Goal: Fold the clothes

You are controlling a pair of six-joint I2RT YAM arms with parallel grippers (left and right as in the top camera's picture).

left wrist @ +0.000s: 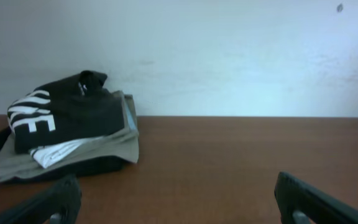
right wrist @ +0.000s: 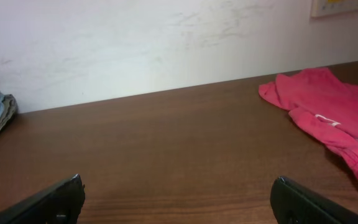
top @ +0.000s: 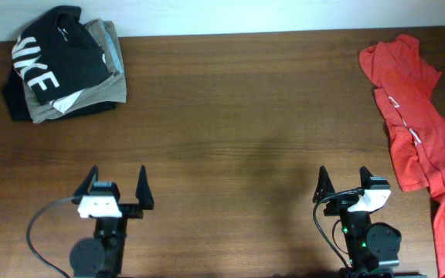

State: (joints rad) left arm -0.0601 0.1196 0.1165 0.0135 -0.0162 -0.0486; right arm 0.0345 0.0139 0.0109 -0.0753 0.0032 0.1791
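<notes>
The black T-shirt [top: 56, 52] with big white letters lies folded on top of a pile of folded garments at the table's far left corner. It also shows in the left wrist view [left wrist: 64, 115]. My left gripper [top: 116, 188] is open and empty near the front edge, well in front of the pile; its fingers show in the left wrist view [left wrist: 179, 202]. My right gripper [top: 344, 184] is open and empty near the front edge at the right; its fingers show in the right wrist view [right wrist: 179, 199].
Khaki and white folded garments [top: 99, 85] lie under the black shirt. A red-orange shirt [top: 419, 116] lies spread along the table's right edge, also in the right wrist view [right wrist: 328, 112]. A white wall runs behind the brown wooden table [top: 238, 116].
</notes>
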